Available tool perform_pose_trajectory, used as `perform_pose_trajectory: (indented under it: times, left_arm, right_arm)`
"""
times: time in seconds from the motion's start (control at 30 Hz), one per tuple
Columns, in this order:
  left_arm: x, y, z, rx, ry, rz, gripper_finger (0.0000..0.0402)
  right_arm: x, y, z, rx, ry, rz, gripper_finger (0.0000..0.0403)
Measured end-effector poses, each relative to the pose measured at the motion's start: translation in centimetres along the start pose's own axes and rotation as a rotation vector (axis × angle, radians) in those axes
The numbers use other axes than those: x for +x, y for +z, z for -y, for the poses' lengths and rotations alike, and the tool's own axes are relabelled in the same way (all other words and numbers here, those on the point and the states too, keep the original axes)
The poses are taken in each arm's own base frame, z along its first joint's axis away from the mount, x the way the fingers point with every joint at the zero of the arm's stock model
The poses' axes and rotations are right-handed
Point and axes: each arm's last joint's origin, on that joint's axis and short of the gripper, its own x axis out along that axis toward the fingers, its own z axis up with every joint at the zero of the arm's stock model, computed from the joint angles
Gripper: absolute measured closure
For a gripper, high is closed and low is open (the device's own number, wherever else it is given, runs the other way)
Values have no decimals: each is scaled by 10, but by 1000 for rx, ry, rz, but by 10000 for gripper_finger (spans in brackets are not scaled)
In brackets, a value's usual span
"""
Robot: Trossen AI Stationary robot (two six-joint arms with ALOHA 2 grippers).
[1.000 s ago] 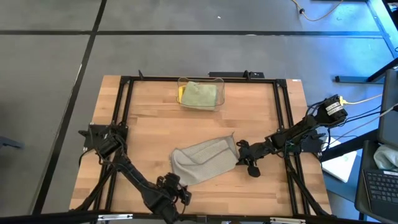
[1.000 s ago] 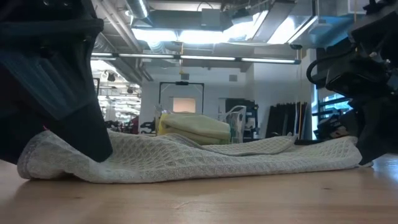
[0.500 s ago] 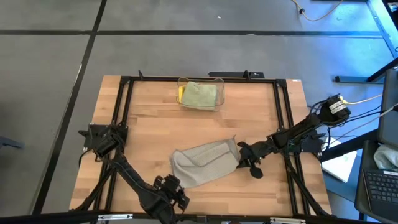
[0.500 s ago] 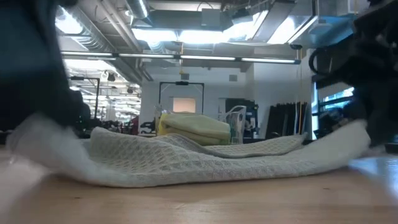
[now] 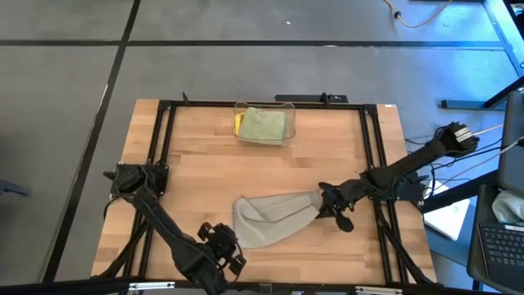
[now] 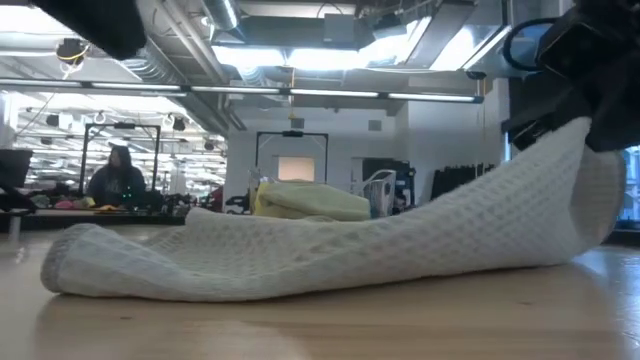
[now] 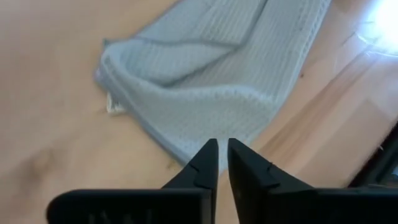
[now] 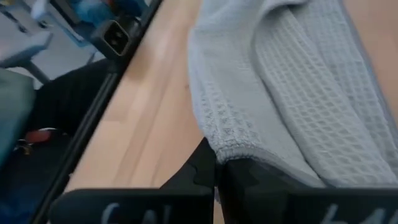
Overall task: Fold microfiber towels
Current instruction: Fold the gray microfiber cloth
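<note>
The right gripper (image 5: 325, 201) is pinching the grey towel's (image 5: 274, 218) raised edge; the left gripper (image 5: 223, 248), nearly closed and empty, is hovering just beside it.

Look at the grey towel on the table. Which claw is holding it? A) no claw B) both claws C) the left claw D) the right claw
D: the right claw is shut on the grey towel's edge and lifts that end, while the left claw is closed on nothing beside it.

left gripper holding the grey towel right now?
No: in the left wrist view the left gripper is nearly shut on nothing, just short of the grey towel's edge.
</note>
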Motion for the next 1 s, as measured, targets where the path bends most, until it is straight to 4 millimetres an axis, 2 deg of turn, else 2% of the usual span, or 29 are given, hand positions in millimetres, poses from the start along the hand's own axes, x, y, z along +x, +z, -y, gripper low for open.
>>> perform_pose_trajectory:
  times: [0.17, 0.33, 0.43, 0.7, 1.0]
  left_arm:
    - [8, -19, 4, -54, -20, -28, 328]
    - [44, -46, 0, -95, -9, -62, 264]
    - [58, -53, -6, -120, -18, -64, 242]
    - [68, -60, -19, -149, 11, -66, 232]
    - [80, -54, -9, -156, -95, -48, 232]
  right_arm:
    - [0, -4, 2, 7, -47, -29, 396]
    - [1, -4, 3, -7, -58, -35, 396]
    - [1, -4, 3, -20, -59, -34, 395]
    - [1, -5, 4, -20, -63, -43, 395]
    - [1, -6, 4, -21, -65, -45, 395]
